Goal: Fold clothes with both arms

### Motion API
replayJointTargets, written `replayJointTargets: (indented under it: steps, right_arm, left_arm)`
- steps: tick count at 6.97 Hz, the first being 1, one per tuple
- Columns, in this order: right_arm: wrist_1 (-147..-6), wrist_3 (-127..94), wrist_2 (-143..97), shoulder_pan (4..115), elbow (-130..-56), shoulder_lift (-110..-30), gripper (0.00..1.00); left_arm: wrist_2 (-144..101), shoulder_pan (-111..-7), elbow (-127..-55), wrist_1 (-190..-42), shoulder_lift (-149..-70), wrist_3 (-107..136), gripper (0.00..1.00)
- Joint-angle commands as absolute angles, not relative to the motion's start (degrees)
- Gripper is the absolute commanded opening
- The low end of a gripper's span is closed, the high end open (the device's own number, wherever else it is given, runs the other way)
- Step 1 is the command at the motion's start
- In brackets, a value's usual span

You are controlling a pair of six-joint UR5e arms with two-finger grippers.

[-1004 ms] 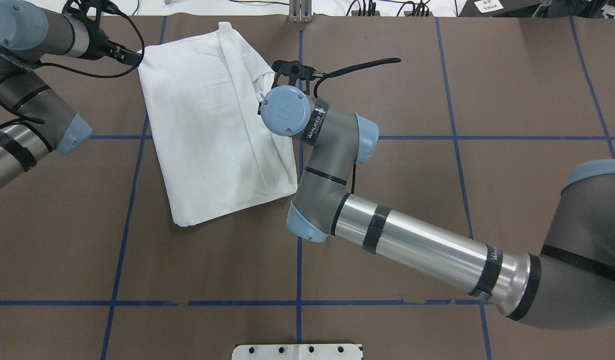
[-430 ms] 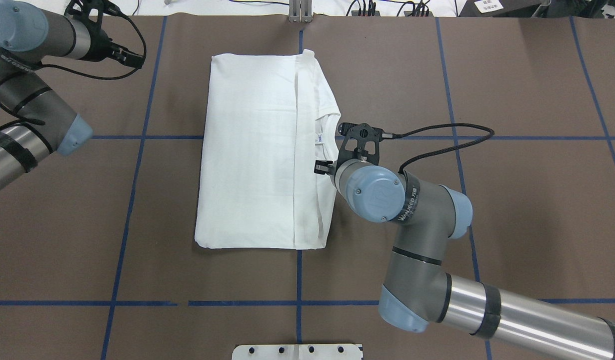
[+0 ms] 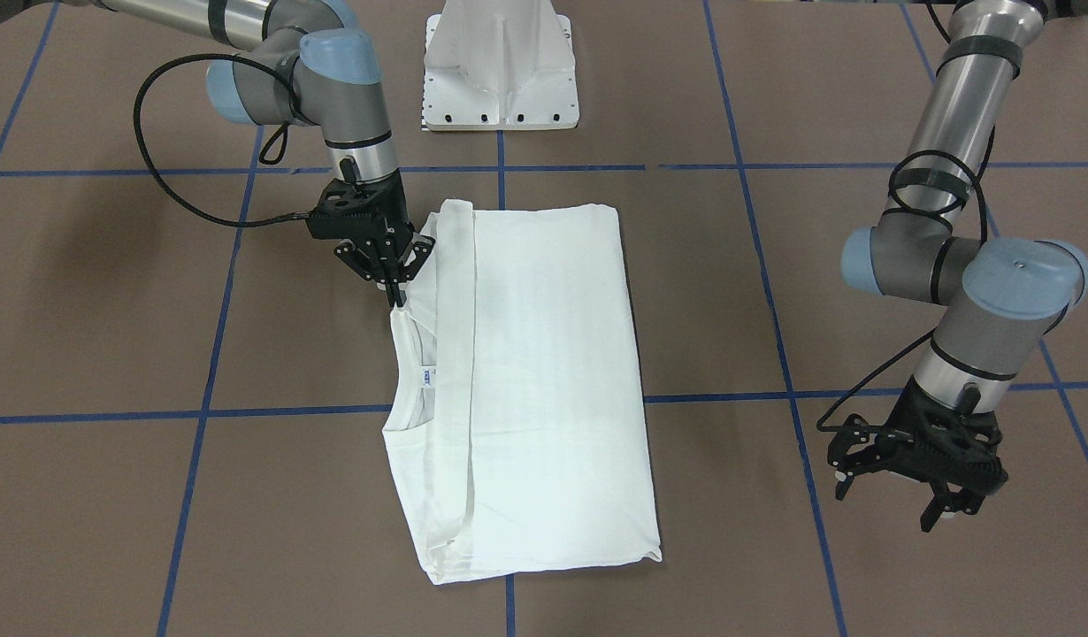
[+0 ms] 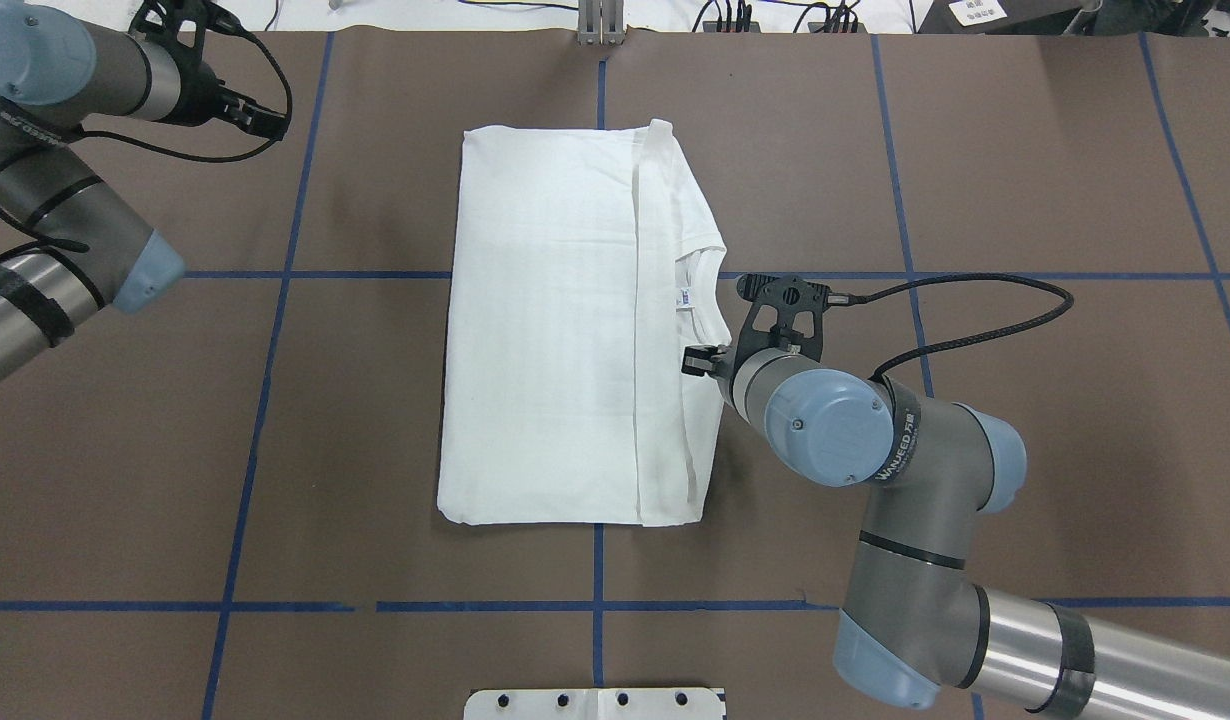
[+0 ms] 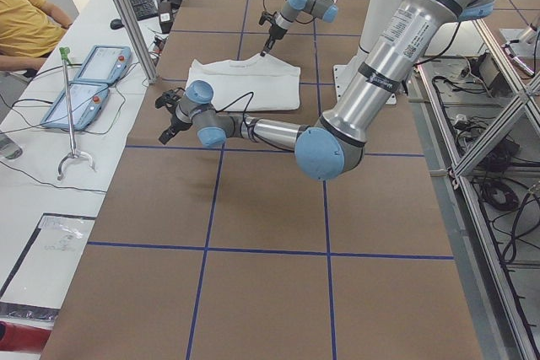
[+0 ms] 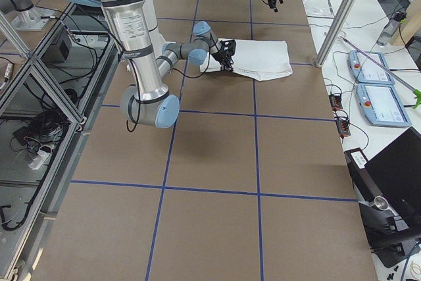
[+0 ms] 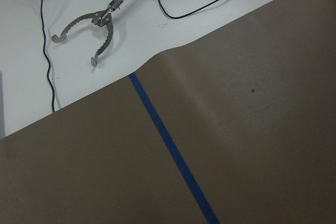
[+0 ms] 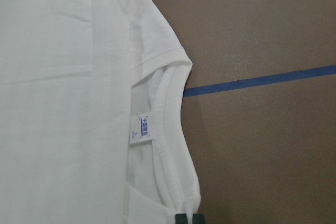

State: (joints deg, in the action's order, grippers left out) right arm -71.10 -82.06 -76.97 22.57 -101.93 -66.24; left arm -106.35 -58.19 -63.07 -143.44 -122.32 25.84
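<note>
A brown-covered table point(image 4: 1025, 150) marked with a grid of blue tape lines point(image 4: 265, 400) fills the scene. In its middle lies the white T-shirt point(image 4: 545, 330), already folded lengthwise into a long flat rectangle. Its plain side faces up, and no printed text shows.

My right arm point(image 4: 915, 520) reaches in low from the side. It carries lettering point(image 4: 895, 452) on a wrist band that seems to read "WANJEED". My left arm point(image 3: 960, 133) hangs well away from the cloth, probably parked there to keep the shirt unobstructed until a fold needs both arms.

My right gripper point(image 3: 394, 287) has its jaws pinched together on the shirt's edge, just beside the ribbed neck point(image 8: 168, 145). I judge this hold is for positioning and squaring the bundle on the grid. My left gripper point(image 3: 893, 495) hovers above bare table with its jaws spread and nothing between them.

Inside the collar sits a small neck label point(image 8: 145, 128) with blue print too small to read.
</note>
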Motion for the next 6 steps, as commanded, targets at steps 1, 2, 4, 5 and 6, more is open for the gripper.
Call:
replayJointTargets:
  steps: [1,2,4,5,6]
  right_arm:
    - [-71.4,-82.4,-77.1,23.0,-102.7,-65.9,1.00]
    - [-74.5,-81.8,-79.5,24.9,-102.0,-63.4,1.00]
    - [-86.7,-81.7,-82.8,25.6,-100.6,-55.0,1.00]
    - [-90.2,-78.7,-88.7,25.4,-100.5,-53.3,1.00]
    - [-93.6,-72.2,-92.2,24.4,-100.6,-53.1,0.99]
  left_arm:
    - [-107.1,-58.2,-63.0,-143.4,-122.3,25.8,1.00]
    - [-107.1,-58.2,-63.0,-143.4,-122.3,25.8,1.00]
    - [-107.1,-58.2,-63.0,-143.4,-122.3,25.8,1.00]
    - [-107.2,-58.1,-63.0,-143.4,-122.3,25.8,1.00]
    - [-107.2,-57.9,-63.1,-143.4,-122.3,25.8,1.00]
